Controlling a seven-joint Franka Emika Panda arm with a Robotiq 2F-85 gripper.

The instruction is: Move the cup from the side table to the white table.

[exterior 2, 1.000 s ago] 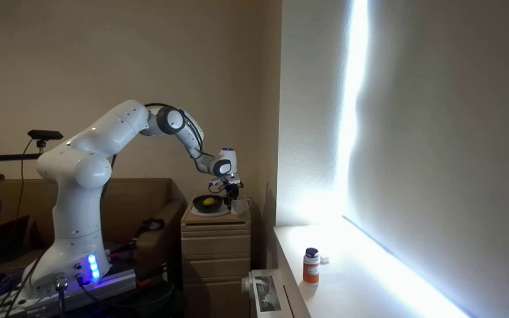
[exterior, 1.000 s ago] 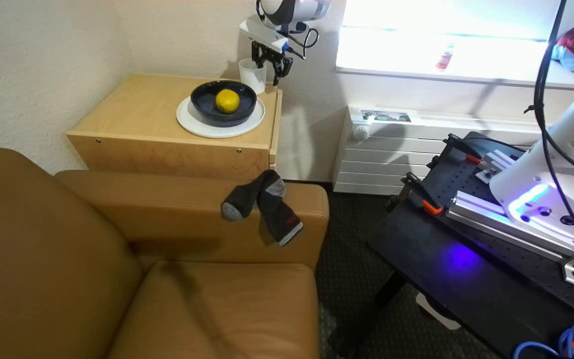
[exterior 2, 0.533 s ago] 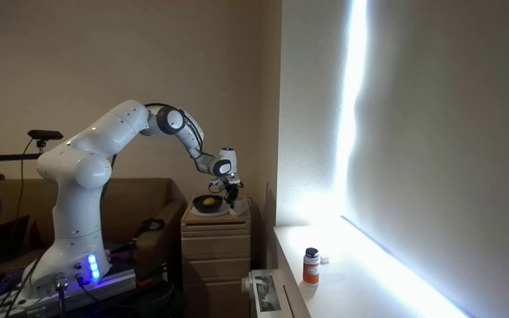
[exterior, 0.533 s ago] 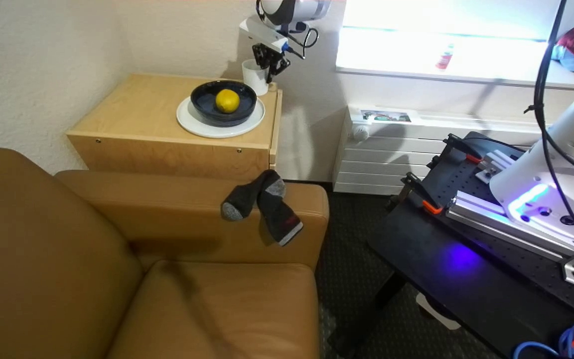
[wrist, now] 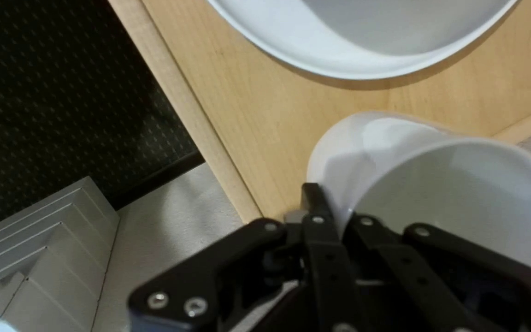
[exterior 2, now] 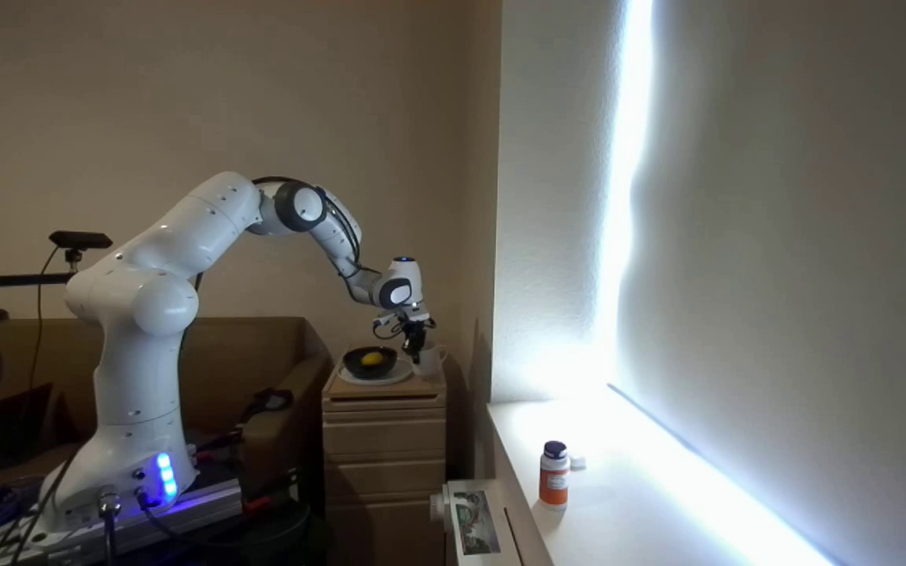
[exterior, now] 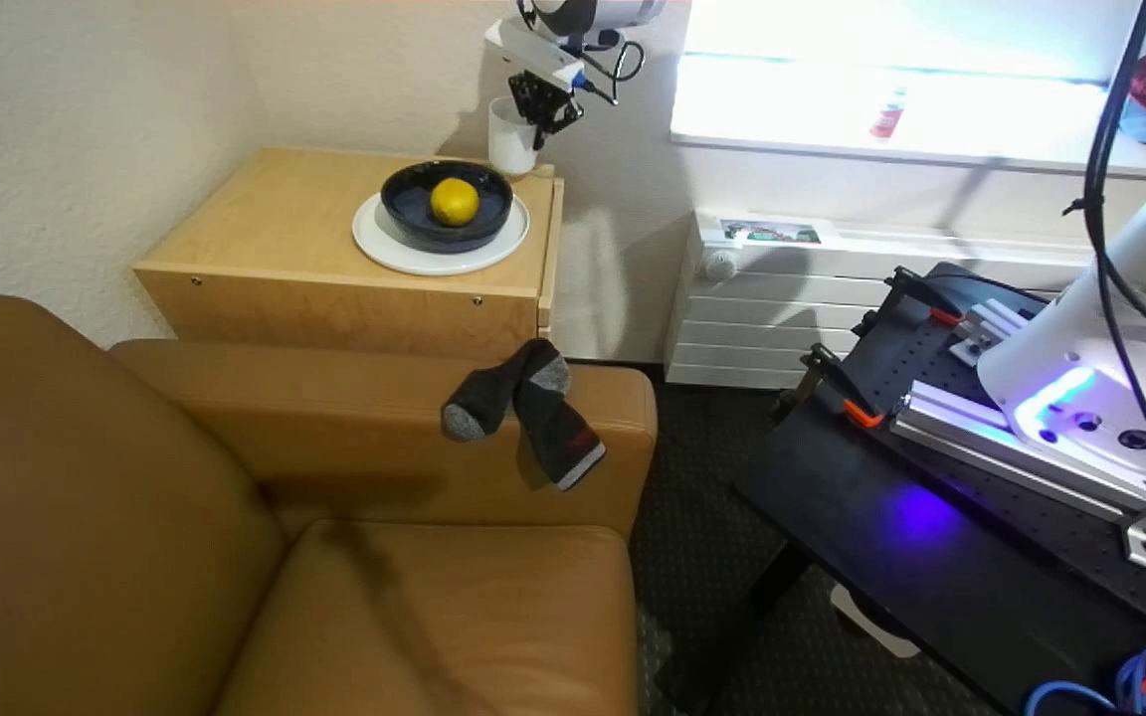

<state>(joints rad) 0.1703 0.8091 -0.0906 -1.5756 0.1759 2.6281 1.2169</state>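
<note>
My gripper (wrist: 339, 214) is shut on the cup's wall, one finger outside and the other inside, partly hidden. The plain white cup (wrist: 468, 193) leans slightly in the wrist view. In both exterior views the cup (exterior: 510, 139) hangs just over the back corner of the tan wooden side table (exterior: 304, 214), below the gripper (exterior 2: 415, 355). Its handle points away from the fingers in an exterior view, where the cup (exterior 2: 427, 363) is partly covered by them. The white table (exterior 2: 634, 503) appears as a bright white ledge by the window.
A white plate (exterior: 374, 249) with a black bowl (exterior: 414, 224) and yellow fruit (exterior: 455, 202) stands close beside the cup. A white radiator (exterior: 742, 318) is below the ledge. An orange-labelled bottle (exterior 2: 554, 475) stands on the ledge. Socks (exterior: 543, 403) lie on the sofa armrest (exterior: 334, 388).
The jaws have closed from open onto the cup's wall, pulling the cup slightly toward them. Gripper and cup have since risen a little together.
</note>
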